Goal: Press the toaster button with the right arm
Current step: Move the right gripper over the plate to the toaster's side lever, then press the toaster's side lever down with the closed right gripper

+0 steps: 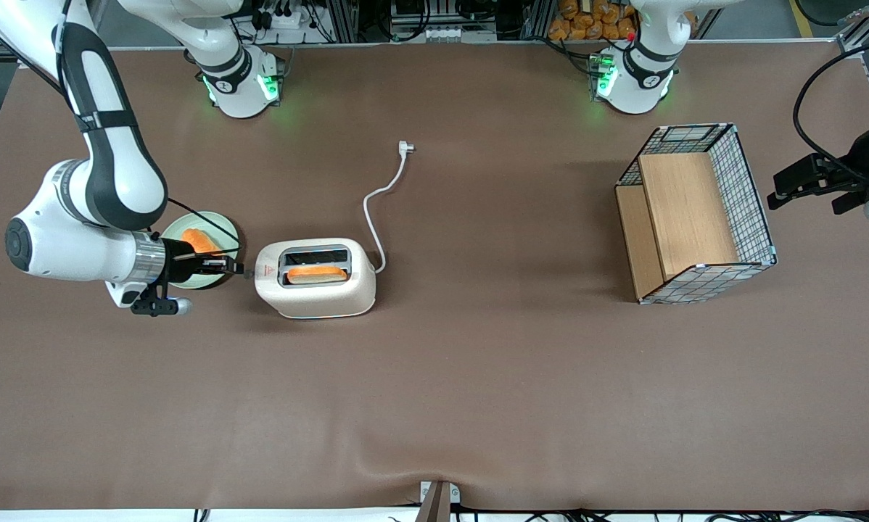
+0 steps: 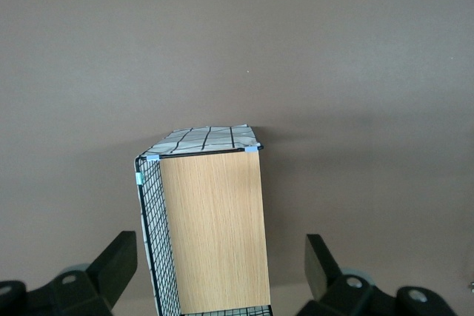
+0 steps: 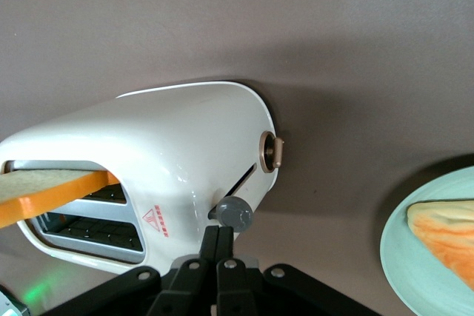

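The cream-white toaster [image 1: 317, 287] [image 3: 178, 146] stands on the brown table with a slice of toast [image 1: 317, 274] [image 3: 44, 190] in the slot nearer the front camera. Its grey toaster button [image 3: 235, 213] sticks out of the narrow end by the red triangle sticker [image 1: 264, 272] [image 3: 157, 220]. On the right arm [image 1: 93, 181], my gripper [image 1: 240, 270] [image 3: 219, 232] is shut with nothing between its fingers, and its tips sit right at the button, just above it. A round gold dial [image 3: 269, 152] is on the same end.
A pale green plate [image 1: 228, 225] [image 3: 415, 257] with another toast slice [image 1: 199, 239] [image 3: 444, 231] lies under my wrist. The toaster's white cord [image 1: 384, 196] runs away from the front camera. A wire basket with wooden panels [image 1: 695, 214] [image 2: 211, 220] stands toward the parked arm's end.
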Tool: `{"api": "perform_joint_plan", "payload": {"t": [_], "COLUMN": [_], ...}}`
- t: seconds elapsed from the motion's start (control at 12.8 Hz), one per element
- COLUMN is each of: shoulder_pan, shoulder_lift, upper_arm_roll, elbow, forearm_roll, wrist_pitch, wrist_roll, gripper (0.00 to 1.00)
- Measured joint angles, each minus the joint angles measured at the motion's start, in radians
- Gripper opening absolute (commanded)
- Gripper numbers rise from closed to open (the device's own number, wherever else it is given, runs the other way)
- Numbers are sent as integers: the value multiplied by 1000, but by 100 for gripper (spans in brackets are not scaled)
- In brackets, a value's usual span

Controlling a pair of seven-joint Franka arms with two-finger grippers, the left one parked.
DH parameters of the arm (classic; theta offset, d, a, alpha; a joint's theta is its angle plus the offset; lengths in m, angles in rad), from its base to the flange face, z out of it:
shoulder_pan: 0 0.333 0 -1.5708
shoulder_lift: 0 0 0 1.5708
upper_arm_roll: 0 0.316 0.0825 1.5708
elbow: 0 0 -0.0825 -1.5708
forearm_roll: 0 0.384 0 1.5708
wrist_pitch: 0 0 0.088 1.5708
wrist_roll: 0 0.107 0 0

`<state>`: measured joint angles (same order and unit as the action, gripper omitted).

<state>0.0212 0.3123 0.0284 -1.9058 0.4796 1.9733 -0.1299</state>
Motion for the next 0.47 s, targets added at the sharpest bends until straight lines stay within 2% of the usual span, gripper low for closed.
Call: {"api": "perform_joint_plan", "payload": {"t": [0.47], "shoulder_pan": [1], "shoulder_lift": [12], "upper_arm_roll": [0], "elbow": [-4], "forearm_roll": [4], "wrist_pitch": [0], "wrist_roll": [-4], "gripper": [0]}}
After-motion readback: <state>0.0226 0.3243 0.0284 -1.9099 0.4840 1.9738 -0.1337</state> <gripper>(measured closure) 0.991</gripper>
